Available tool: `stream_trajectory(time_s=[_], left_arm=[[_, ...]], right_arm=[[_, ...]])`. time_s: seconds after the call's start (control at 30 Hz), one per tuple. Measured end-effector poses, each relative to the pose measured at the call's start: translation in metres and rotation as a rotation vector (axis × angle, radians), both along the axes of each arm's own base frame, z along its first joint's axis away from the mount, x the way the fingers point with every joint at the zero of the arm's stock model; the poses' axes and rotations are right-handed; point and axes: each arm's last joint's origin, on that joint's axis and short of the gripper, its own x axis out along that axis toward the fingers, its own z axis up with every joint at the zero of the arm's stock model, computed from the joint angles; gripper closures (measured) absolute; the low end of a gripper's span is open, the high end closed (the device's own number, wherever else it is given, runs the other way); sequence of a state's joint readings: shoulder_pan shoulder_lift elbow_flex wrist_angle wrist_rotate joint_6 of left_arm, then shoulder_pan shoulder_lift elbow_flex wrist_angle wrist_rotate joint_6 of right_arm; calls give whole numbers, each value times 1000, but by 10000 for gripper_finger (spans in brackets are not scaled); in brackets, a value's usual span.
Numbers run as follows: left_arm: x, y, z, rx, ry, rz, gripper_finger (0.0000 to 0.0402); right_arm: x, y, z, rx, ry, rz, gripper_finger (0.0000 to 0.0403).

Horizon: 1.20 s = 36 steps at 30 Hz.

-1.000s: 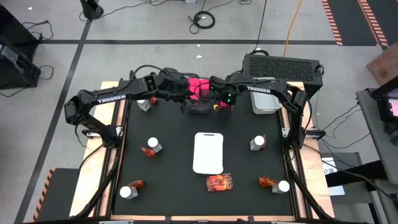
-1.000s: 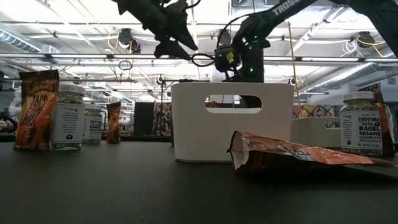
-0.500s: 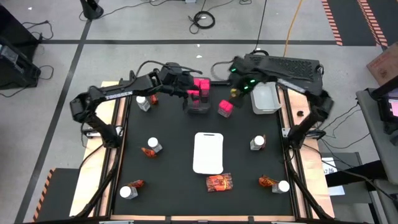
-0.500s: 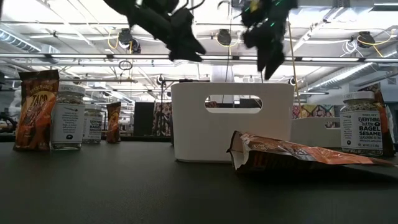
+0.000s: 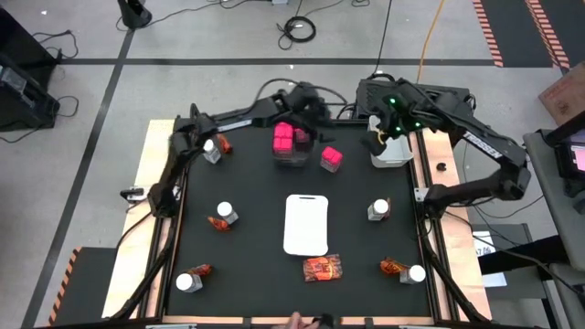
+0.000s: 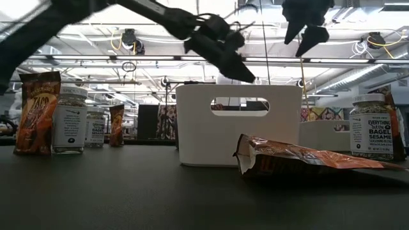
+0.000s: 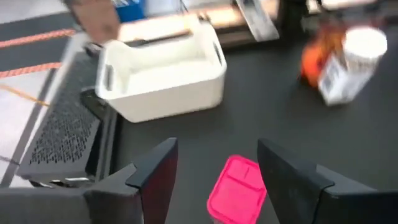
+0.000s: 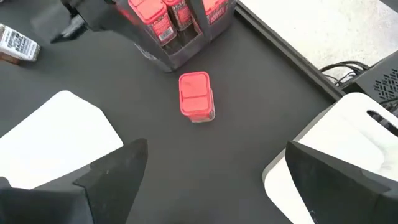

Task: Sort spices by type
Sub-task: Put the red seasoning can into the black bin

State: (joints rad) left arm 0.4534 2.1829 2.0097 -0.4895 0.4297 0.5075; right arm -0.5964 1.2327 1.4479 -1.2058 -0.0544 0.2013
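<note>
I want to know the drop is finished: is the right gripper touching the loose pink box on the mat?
Apart. The right wrist view shows the pink box standing alone on the mat, well clear of the open right gripper; the high view agrees.

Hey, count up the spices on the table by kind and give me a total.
Bright pink cube boxes: 4
Small clear jars with white caps: 5
Crinkly red-orange packets: 6
Total: 15
</note>
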Motion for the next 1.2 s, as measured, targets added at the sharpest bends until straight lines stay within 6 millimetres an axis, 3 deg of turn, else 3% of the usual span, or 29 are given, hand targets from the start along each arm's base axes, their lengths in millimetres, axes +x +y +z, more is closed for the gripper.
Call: stream_trajectory(time_s=[0.13, 0.33, 0.53, 0.9, 1.2], left_arm=[[19, -1, -14, 68, 98, -98, 178], [37, -9, -33, 81, 111, -138, 178], [40, -17, -46, 84, 158, -178, 178], [42, -12, -72, 123, 267, -133, 178], [52, -21, -71, 277, 263, -76, 178]], right_arm=[[-5, 3, -4, 4, 5, -1, 28], [-8, 5, -15, 26, 33, -5, 28], [-7, 5, -24, 41, 56, -4, 28], [-7, 5, -24, 39, 52, -3, 28], [-6, 4, -24, 39, 46, -7, 28]])
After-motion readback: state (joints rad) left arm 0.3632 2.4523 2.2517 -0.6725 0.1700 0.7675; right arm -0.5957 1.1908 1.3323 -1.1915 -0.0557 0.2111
